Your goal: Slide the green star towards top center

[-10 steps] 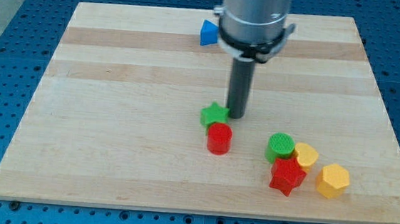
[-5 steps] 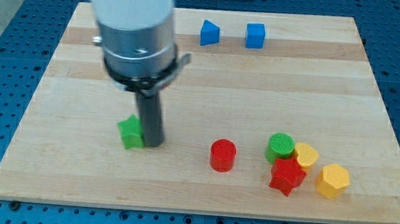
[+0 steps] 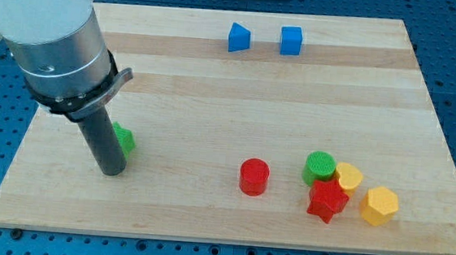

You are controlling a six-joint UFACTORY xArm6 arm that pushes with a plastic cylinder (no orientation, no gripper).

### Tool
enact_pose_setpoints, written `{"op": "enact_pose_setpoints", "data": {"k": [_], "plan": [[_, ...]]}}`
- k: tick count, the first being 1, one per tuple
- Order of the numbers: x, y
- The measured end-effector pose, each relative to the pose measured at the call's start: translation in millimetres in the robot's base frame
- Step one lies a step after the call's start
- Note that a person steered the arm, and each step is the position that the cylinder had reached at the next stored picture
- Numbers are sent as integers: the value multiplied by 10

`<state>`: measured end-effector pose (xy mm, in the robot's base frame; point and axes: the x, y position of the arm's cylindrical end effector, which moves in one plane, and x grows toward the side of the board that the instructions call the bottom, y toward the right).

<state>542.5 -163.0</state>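
The green star [image 3: 123, 140] lies at the view's left, in the lower half of the wooden board [image 3: 238, 104], mostly hidden behind my rod. My tip [image 3: 111, 170] rests on the board just below and left of the star, touching or nearly touching it. The arm's grey body covers the board's upper left part.
A red cylinder [image 3: 253, 177] stands at the lower middle. A green cylinder [image 3: 319, 167], a yellow block [image 3: 348, 177], a red star [image 3: 326, 200] and a yellow hexagon [image 3: 379, 205] cluster at the lower right. Two blue blocks [image 3: 238, 37] [image 3: 291, 40] sit near the top centre.
My tip has swept from the board's middle to the left, pushing the green star away from the red cylinder to the left side. The red cylinder has moved slightly toward the front; the other blocks have not moved.
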Motion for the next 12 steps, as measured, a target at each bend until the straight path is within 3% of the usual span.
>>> {"op": "enact_pose_setpoints", "data": {"k": [3,7,12], "plan": [[-240,-397],[-207,23],[-1143,35]]}}
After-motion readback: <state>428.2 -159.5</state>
